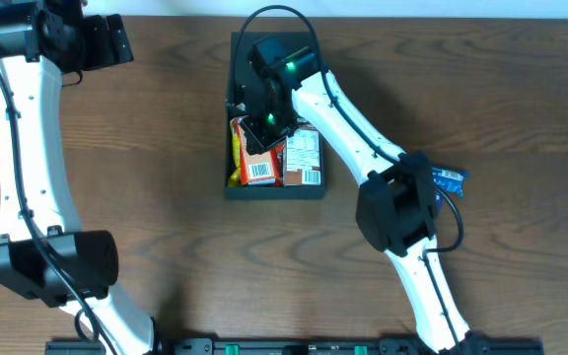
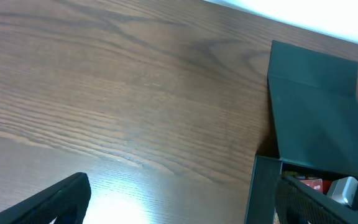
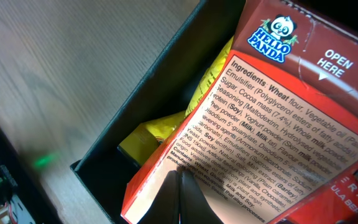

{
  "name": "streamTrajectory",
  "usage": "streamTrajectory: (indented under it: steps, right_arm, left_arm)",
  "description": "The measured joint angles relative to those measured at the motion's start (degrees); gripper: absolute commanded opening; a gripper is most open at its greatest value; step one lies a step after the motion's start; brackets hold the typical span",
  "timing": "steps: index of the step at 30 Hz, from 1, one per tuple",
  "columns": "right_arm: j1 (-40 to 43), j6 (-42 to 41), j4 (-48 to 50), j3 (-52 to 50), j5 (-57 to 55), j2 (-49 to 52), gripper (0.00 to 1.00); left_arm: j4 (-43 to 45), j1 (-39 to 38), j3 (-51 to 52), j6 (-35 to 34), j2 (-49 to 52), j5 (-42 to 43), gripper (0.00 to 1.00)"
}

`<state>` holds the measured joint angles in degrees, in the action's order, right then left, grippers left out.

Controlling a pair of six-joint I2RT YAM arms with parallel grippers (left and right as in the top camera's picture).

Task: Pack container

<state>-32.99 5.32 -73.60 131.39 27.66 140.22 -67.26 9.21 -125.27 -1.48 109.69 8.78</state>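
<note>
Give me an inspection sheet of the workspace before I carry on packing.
Surface: wooden table, no spills seen.
Job's things: container open, flap lid folded back; it holds a Hello Panda carton, a yellow packet and a white-labelled packet.
Clutter: blue packet on the table beside the right arm's elbow.
Grippers: left gripper open, empty, apart from the container; right gripper shut, tips against the Hello Panda carton inside the container; a grip cannot be confirmed.
Cables: black cable loops above the flap lid; second cable at the right elbow.
Surroundings: pale strip beyond the far table edge; nothing else seen.
</note>
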Motion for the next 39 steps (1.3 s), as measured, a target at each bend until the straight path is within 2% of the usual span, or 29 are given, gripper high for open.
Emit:
streamTrajectory:
  steps: [13, 24, 39]
  right_arm:
    - [0.3, 0.0, 0.3, 1.0, -0.1, 0.0, 0.02]
    - [6.4, 0.3, -4.0, 1.2, -9.7, -3.1, 0.01]
    - [4.0, 1.6, -3.8, -4.4, -10.6, -3.1, 0.01]
  left_arm:
    - [-0.1, 0.0, 0.0, 0.0, 0.0, 0.0, 0.95]
    - [-0.2, 0.0, 0.0, 0.0, 0.0, 0.0, 0.95]
    - [-0.2, 0.0, 0.0, 0.0, 0.0, 0.0, 0.95]
